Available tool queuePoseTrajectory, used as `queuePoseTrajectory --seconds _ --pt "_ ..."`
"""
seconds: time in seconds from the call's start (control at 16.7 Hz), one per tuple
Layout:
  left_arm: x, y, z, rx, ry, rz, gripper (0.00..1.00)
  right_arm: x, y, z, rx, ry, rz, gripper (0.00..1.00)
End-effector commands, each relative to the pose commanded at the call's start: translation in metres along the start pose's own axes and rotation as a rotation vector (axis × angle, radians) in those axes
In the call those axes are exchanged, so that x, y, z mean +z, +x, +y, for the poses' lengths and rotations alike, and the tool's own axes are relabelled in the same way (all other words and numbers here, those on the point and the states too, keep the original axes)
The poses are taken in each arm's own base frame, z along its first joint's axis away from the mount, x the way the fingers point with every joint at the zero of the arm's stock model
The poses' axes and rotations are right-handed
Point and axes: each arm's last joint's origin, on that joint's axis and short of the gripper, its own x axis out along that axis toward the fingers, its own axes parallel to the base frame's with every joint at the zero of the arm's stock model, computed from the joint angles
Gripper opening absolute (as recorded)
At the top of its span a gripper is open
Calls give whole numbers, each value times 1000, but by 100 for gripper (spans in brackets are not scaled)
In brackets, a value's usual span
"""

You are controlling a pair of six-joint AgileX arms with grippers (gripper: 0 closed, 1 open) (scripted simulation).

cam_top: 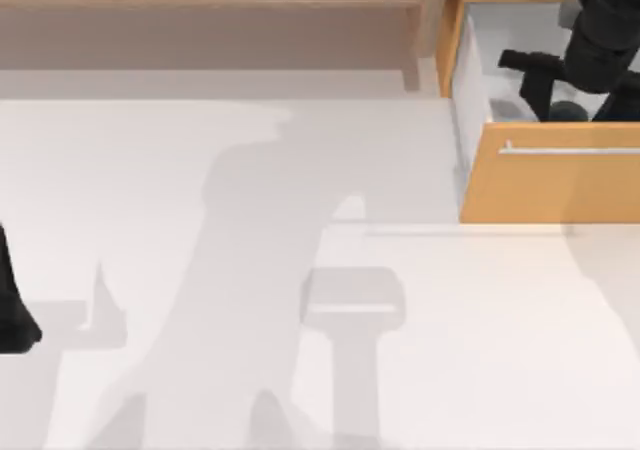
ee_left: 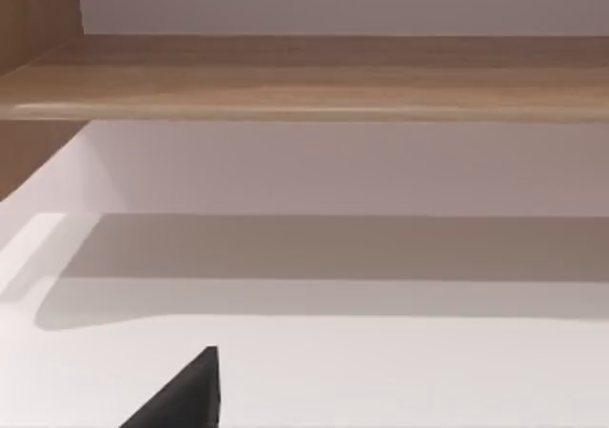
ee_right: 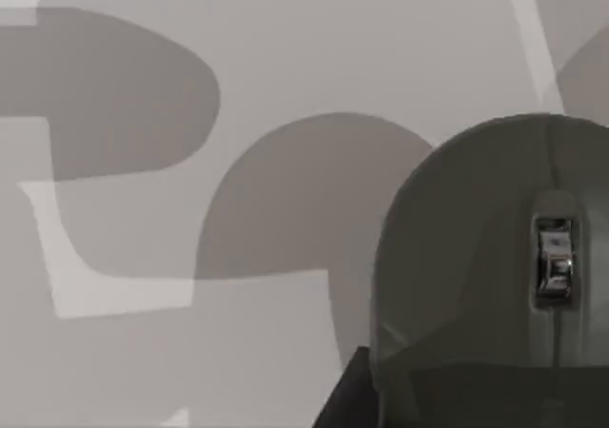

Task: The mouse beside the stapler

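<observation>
From above, your right gripper point(cam_top: 560, 95) reaches down into the open drawer point(cam_top: 550, 185) at the table's right, the mouse point(cam_top: 568, 112) directly beneath it; the left arm sits parked at the left edge. The right wrist view has the mouse point(ee_right: 495, 276) close under the camera, wheel on its long axis. I cannot tell the jaws' state. Drawer walls crowd the lift; no stapler is visible.

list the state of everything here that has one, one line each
drawer: pulled open
mouse: inside the drawer, under the right gripper
right gripper: reaching down into the drawer
left gripper: parked at the table's left edge
</observation>
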Motion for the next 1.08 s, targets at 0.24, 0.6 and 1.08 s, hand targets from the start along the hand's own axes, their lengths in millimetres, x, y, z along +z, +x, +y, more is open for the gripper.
queuePoseTrajectory --seconds 0.24,0.6,1.08 --pt "0 0 0 0 0 0 100 -9 -42 -11 39 -99 -60 0" --pt "0 0 0 0 0 0 100 -17 -119 -73 93 -220 -270 0" --pt "0 0 0 0 0 0 100 -66 -131 -210 -19 -292 -306 0"
